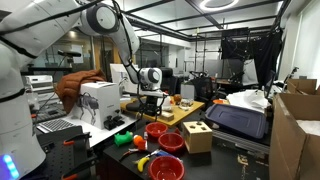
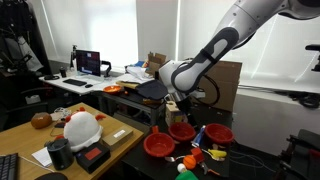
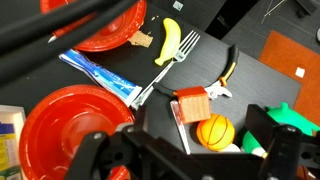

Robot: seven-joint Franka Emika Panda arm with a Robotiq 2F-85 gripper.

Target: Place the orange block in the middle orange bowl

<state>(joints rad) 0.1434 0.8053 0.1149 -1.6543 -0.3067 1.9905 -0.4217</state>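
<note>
Orange block (image 3: 193,104) below empty, wide-open gripper (image 3: 190,160)

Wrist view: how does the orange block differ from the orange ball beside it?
The orange block is boxy with flat faces; the orange ball is round. The block is a deeper, redder orange; the ball is brighter, yellower. The block lies nearer the fork than the ball does. Both are small and rest on the dark table.

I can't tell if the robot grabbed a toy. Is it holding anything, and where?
Nothing is held. The gripper is open and empty; the orange block lies free, not between its jaws.
</note>
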